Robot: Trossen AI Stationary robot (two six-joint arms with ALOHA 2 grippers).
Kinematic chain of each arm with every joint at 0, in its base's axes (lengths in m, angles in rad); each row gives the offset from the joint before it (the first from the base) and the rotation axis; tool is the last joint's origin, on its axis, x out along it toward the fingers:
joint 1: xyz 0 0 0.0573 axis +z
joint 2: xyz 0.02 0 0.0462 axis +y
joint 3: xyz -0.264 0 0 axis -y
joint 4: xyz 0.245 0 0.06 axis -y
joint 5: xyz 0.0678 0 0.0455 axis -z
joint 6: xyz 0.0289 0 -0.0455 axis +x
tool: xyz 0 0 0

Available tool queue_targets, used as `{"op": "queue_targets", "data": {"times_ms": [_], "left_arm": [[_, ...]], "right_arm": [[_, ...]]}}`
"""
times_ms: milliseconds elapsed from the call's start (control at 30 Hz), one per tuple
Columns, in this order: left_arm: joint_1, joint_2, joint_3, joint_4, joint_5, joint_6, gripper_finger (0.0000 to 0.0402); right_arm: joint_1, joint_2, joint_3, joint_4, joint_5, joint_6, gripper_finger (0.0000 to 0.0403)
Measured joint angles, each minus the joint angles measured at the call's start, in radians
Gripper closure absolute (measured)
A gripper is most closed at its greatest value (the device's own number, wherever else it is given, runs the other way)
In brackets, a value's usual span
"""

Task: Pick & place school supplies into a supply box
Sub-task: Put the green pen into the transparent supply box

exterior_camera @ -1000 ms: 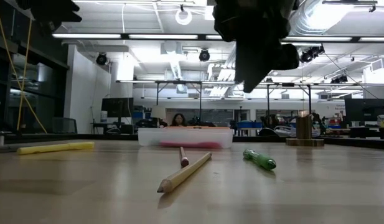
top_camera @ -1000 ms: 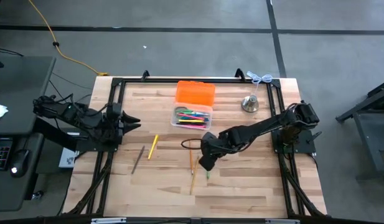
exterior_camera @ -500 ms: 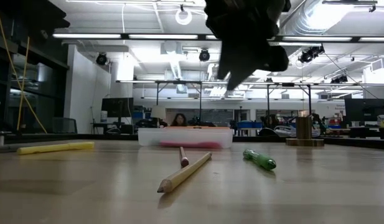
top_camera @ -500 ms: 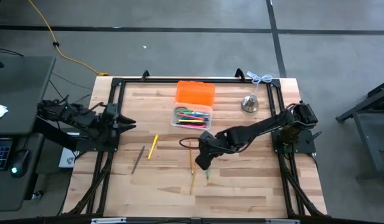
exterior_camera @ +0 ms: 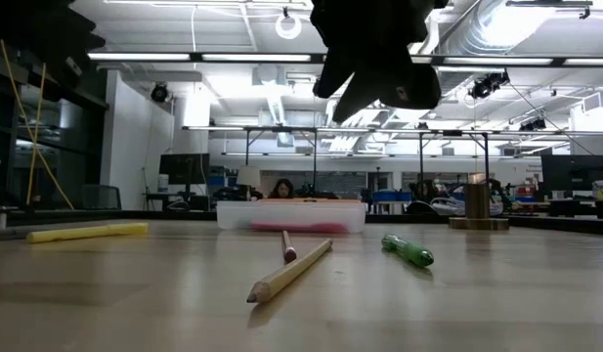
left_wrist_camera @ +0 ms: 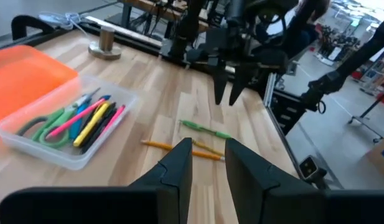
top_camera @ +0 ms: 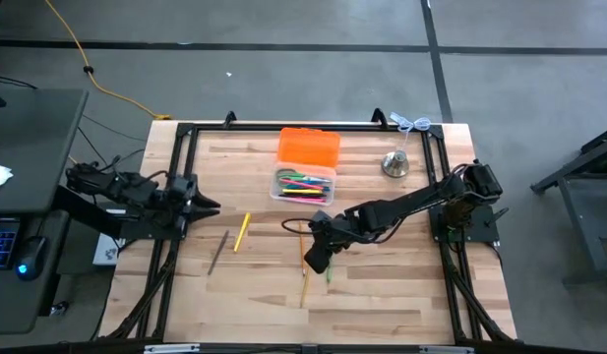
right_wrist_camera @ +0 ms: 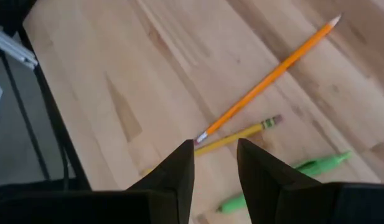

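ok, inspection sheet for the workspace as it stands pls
Surface: wooden table, black frame.
Job's things: supply box open, orange lid back, pens and scissors inside; orange pencil, yellow pencil, green pen, yellow marker, dark pencil loose.
Clutter: metal bell.
Hands: right hand open above the pencils; left hand open, at table's left edge.
Cables: yellow cable on floor.
Surroundings: person behind table in low view.

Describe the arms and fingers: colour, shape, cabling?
Both arms are matte black and jointed. The left gripper and right gripper each have two flat, tapered black fingers. The left arm shows loose black cables by its base. No visible markings.
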Motion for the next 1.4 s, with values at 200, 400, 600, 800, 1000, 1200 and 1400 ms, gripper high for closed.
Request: {"op": "queue_targets", "data": {"times_ms": [200,400,600,800,1000,1200,1400], "left_arm": [[0.000,-0.026,-0.019,-0.005,0.038,0.004,0.0280],[0.000,-0.053,-0.019,-0.023,0.038,0.019,0.0280],[0.000,-0.063,-0.019,-0.051,0.037,0.019,0.0280],[0.000,-0.063,-0.019,-0.077,0.011,0.019,0.0280],[0.000,-0.063,-0.019,-0.090,0.009,0.019,0.0280],[0.000,-0.063,-0.019,-0.090,-0.016,0.016,0.0280],[0.000,-0.063,-0.019,-0.090,-0.019,0.017,0.0280]], "right_arm": [[0.002,0.000,0.000,-0.015,-0.079,0.066,0.0304],[0.000,0.000,0.000,-0.137,-0.129,0.169,0.0304],[-0.025,0.000,0.000,-0.191,-0.130,0.290,0.0304],[-0.056,0.047,0.001,-0.192,-0.134,0.343,0.0304],[-0.060,0.109,0.000,-0.195,-0.159,0.388,0.0304],[-0.061,0.154,0.000,-0.192,-0.151,0.429,0.0304],[-0.066,0.207,0.001,-0.191,-0.149,0.457,0.0304]]}}
